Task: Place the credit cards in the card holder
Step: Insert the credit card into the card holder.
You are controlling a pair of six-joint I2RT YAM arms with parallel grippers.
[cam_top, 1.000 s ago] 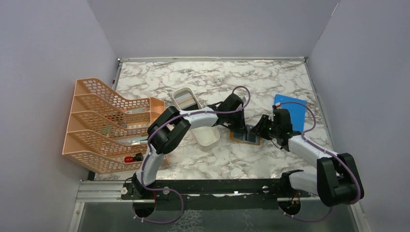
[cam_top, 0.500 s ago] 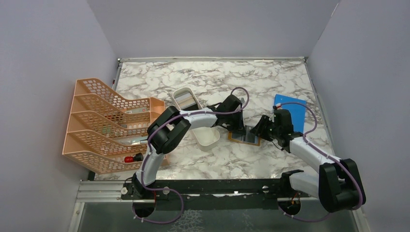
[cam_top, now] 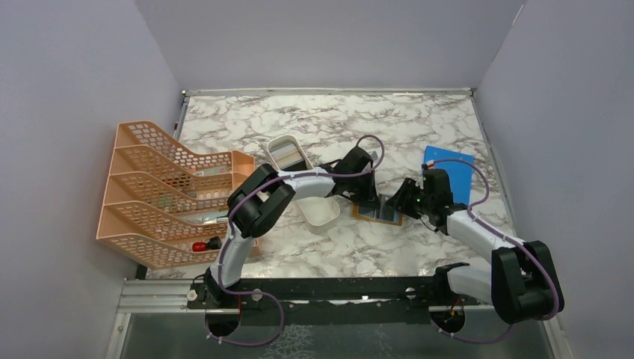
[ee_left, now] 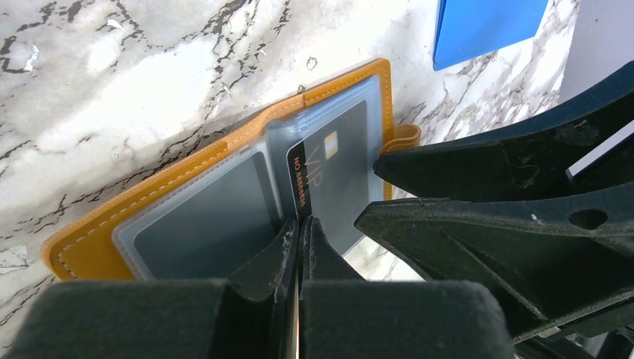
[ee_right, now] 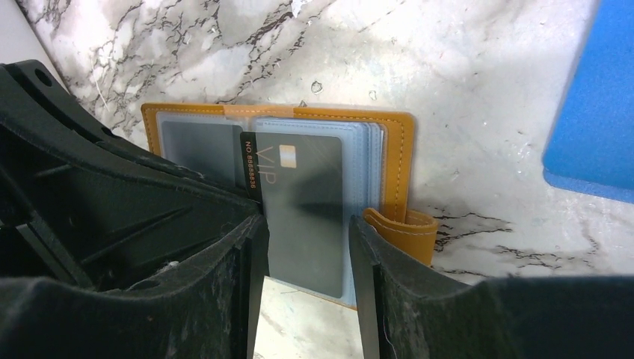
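In card holder [ee_left: 161, 183]: black card [ee_left: 338, 176], left end effector [ee_left: 299, 233] pinching; right end effector [ee_right: 303, 223] released.

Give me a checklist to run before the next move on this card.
1. Holder open: ok.
2. Card fully in its pocket: not ok, a strip sticks out.
3. Left fingers shut at the card's bare edge: ok.
4. Right fingers open, astride the card: ok.
5. Blue sheet apart from holder: ok.
6. Firmness of left grip: cannot tell.
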